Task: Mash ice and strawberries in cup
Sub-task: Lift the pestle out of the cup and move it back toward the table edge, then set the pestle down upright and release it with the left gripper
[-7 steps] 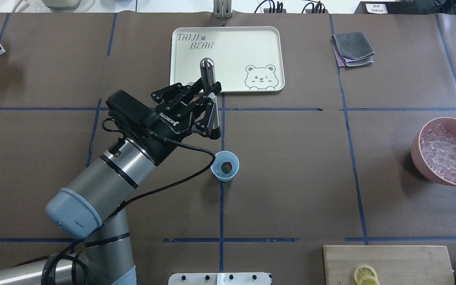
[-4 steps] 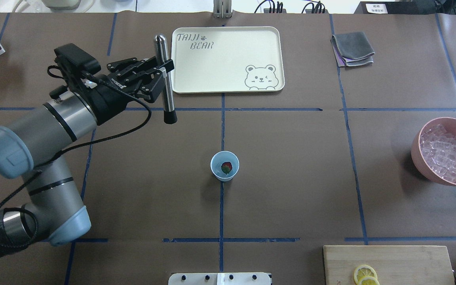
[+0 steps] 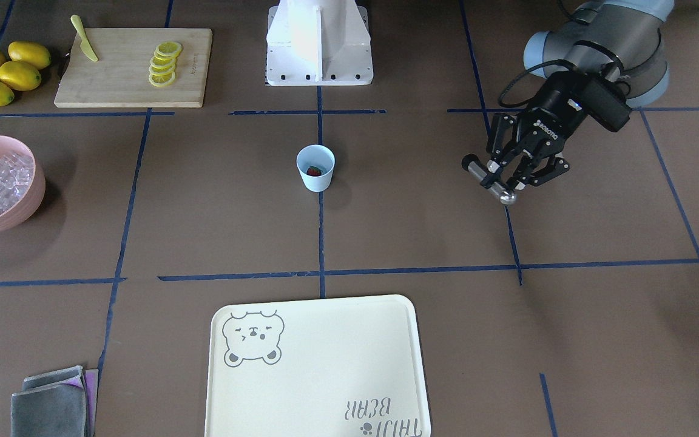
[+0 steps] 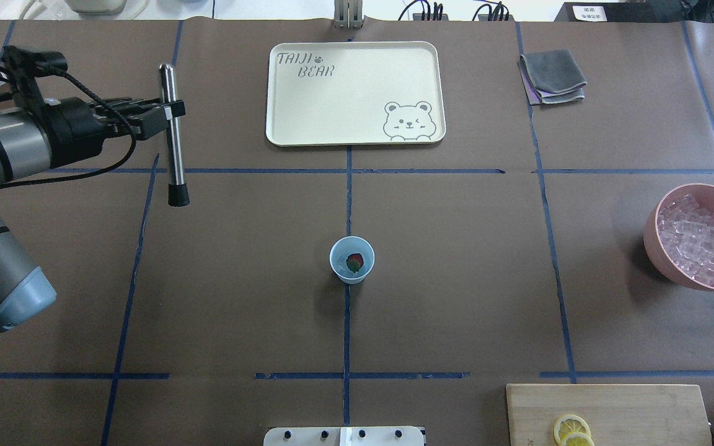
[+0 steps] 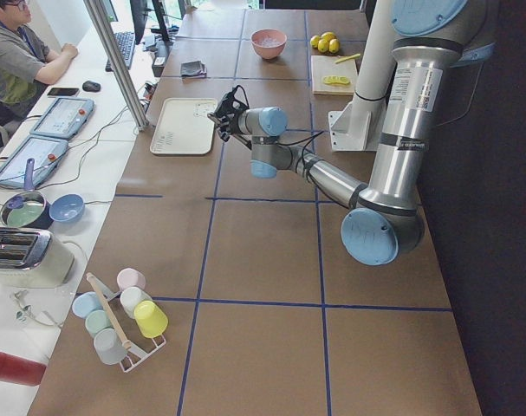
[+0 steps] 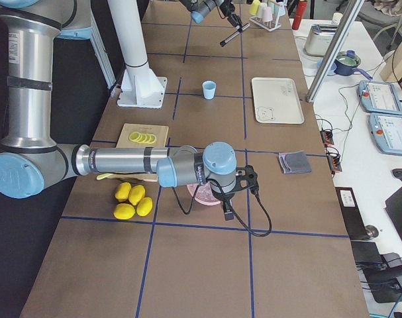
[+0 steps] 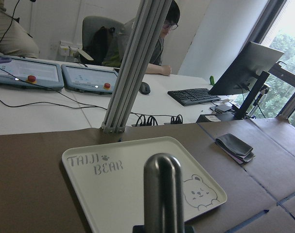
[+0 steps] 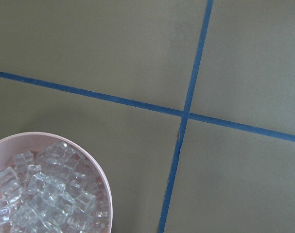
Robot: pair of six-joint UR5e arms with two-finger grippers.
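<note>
**Status.** The left gripper (image 4: pixel 171 111) is pinching the muddler (image 4: pixel 174 142), fingers pressed on the steel shaft approx. mid-length. It hangs over the tabletop's left part, well apart from the cup (image 4: pixel 337 269). The right gripper (image 6: pixel 228 213) shows only in the right-side view, and it is spread open. Its wrist camera looks down on the pink bowl (image 8: pixel 106 187) of ice (image 8: pixel 45 194).

**Task items.** The cup stands upright, mouth up, at the tabletop centre on the blue tape line, w/ nothing steadying it. One strawberry (image 4: pixel 354 262) lies at the bottom. A pale glint sits beside it, poss. ice, too small to confirm.

**Orientation.** The muddler's long axis runs near-to-far in the overhead view. The black tip is low and toward the robot. The rounded steel end is high and toward the tray (image 4: pixel 357 93). The side view shows it tilted, not plumb. The cup's axis is vertical and tapers to a narrower base.

**Step in hand (judgement).** Carry the muddler away from the cup, to the left, then set it down. Recommendations:
- Bring the shaft down to rest before letting go.
- Keep the tip clear of the cup's rim.
- The cup looks light and narrow-based, so a sideways push could tip or skid it.
- Pin the strawberry against the bottom, not the side, or it may slip round the tip.
- Check the grip on the way, as the smooth shaft may slide through the fingers.
</note>
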